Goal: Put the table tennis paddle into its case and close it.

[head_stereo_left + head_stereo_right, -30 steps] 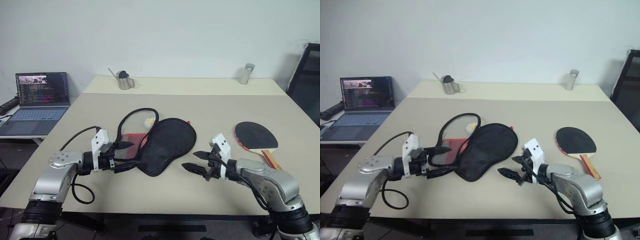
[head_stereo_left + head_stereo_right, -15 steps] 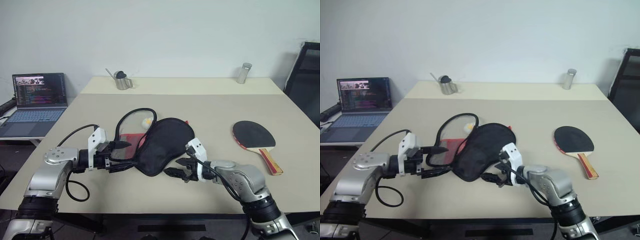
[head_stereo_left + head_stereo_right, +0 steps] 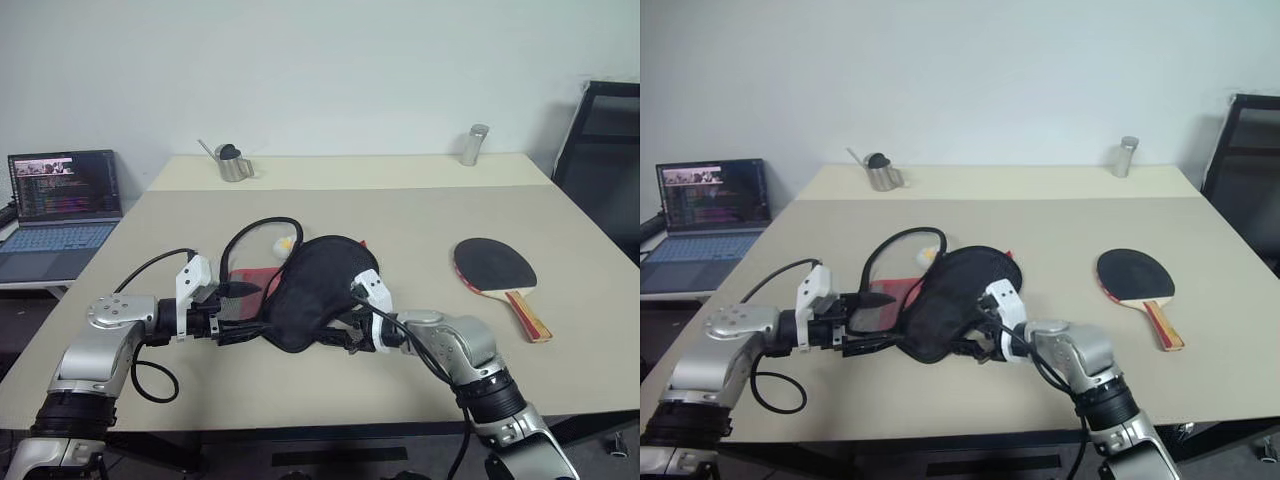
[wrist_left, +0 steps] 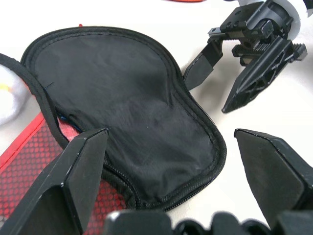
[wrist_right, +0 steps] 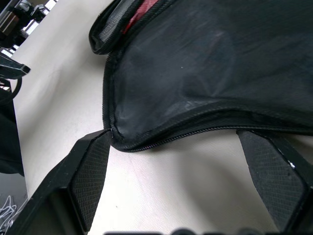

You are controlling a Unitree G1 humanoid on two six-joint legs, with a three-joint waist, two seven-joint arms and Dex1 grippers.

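Fingers apart on both: my left gripper (image 3: pixel 243 312) and right gripper (image 3: pixel 335 335) flank the case (image 3: pixel 318 300) mid-frame, probably to spread it; the paddle (image 3: pixel 493 270) waits right.

1. We see a beige table (image 3: pixel 420 215).
2. On it lie the open case (image 3: pixel 318 300), a paddle (image 3: pixel 495 272), a small ball (image 3: pixel 285 243), a metal pitcher (image 3: pixel 232 164) and a metal cylinder (image 3: pixel 471 146).

Silver arms, black grippers, cables
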